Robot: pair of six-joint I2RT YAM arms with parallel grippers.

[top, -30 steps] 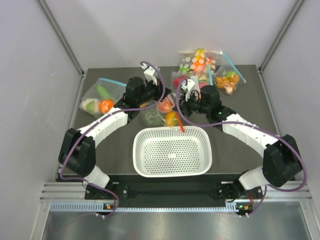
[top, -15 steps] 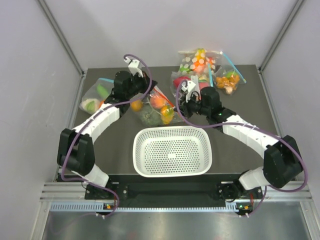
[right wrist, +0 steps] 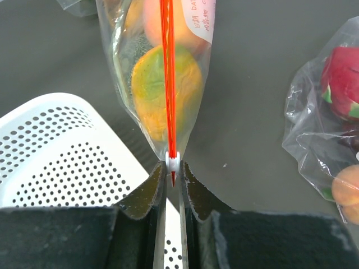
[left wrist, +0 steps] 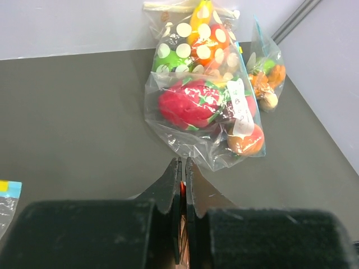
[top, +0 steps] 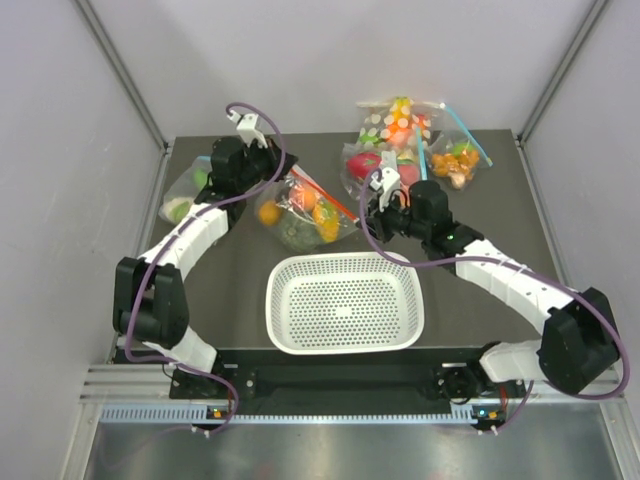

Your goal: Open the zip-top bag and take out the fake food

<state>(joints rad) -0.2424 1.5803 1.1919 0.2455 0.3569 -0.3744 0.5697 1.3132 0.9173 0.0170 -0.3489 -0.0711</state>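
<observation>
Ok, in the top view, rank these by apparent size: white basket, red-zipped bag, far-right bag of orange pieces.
1. white basket, clearly largest
2. zip-top bag
3. orange-pieces bag, smallest, though it sits farther back

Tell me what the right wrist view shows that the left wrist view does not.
Only the right wrist view: the white basket and the fruit inside the red-zip bag, with the right tool shut on its strip. Only the left wrist view: the dotted bag and the small bag of orange pieces. Both: the bag with the red fruit and the dark table.
</observation>
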